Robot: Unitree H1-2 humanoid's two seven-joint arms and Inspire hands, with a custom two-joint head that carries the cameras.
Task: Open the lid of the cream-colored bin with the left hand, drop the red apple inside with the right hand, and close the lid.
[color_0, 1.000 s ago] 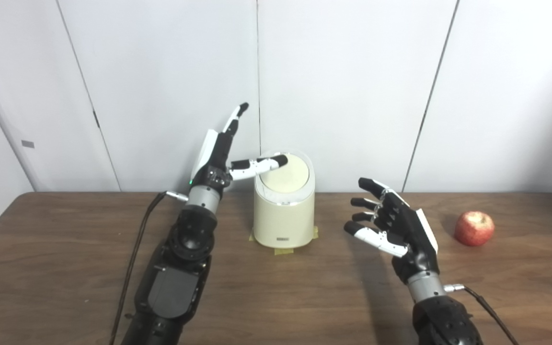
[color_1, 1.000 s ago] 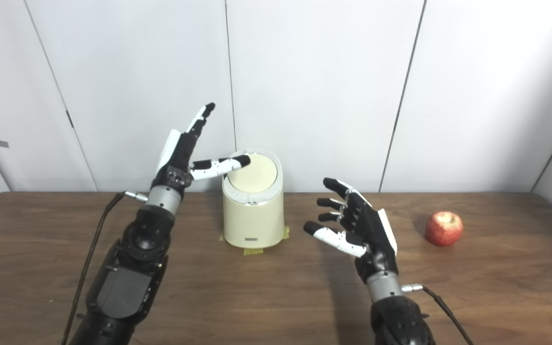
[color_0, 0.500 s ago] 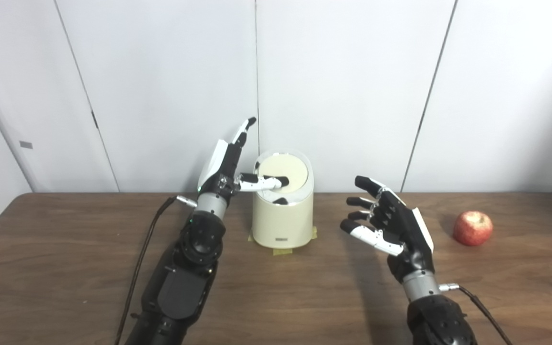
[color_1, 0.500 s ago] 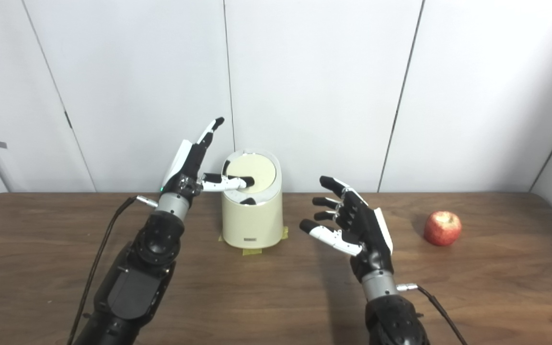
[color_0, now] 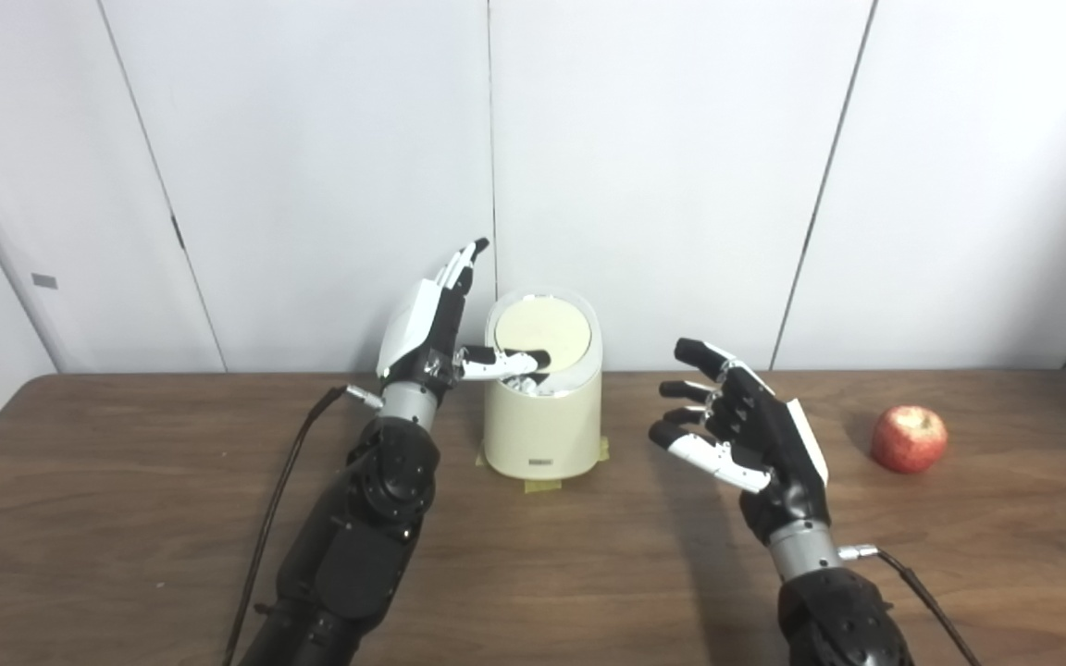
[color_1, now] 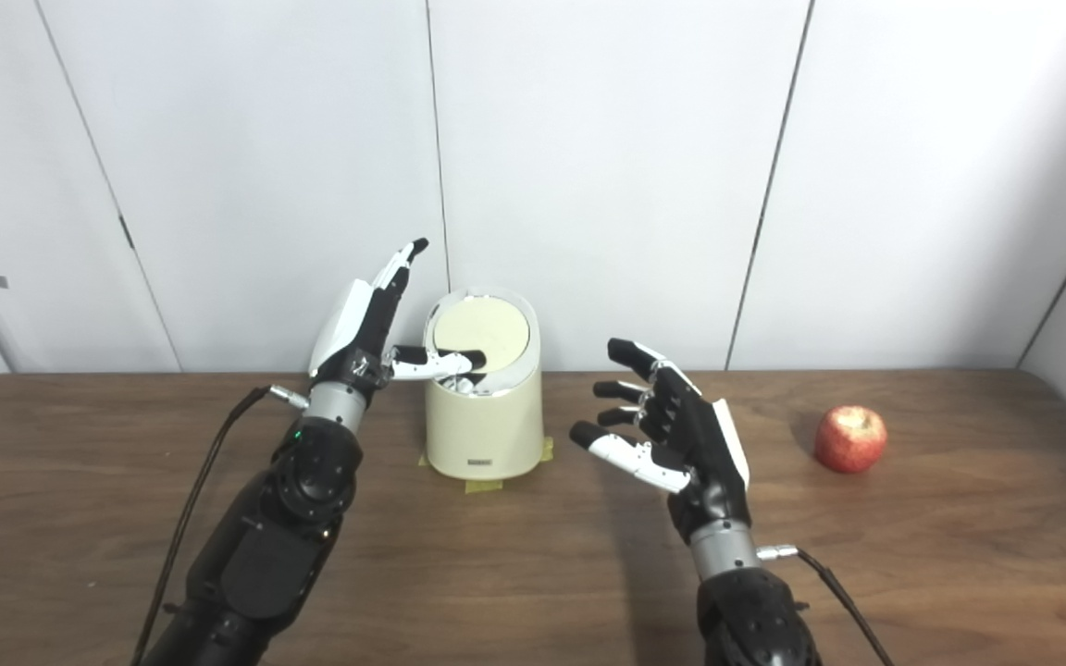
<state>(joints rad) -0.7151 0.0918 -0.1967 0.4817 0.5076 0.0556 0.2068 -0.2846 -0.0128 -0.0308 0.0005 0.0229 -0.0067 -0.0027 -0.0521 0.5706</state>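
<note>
The cream-colored bin [color_0: 542,425] stands taped to the table near the back wall. Its round lid [color_0: 542,329] is still shut, with no gap showing. My left hand [color_0: 436,324] is open beside the bin's left side, fingers pointing up, and its thumb [color_0: 505,361] presses on the lid's near edge. My right hand [color_0: 741,430] hovers open to the right of the bin, palm facing left, holding nothing. The red apple [color_0: 909,438] lies on the table at the far right, well apart from the right hand.
The brown wooden table [color_0: 533,573] runs across the whole view, with white wall panels right behind the bin. Yellow tape [color_0: 542,483] sticks out under the bin's base. Cables trail from both wrists.
My left hand has come down, and its thumb has come to the lid's near edge, but the lid is still shut. The view has shifted slightly. The apple has not moved.
</note>
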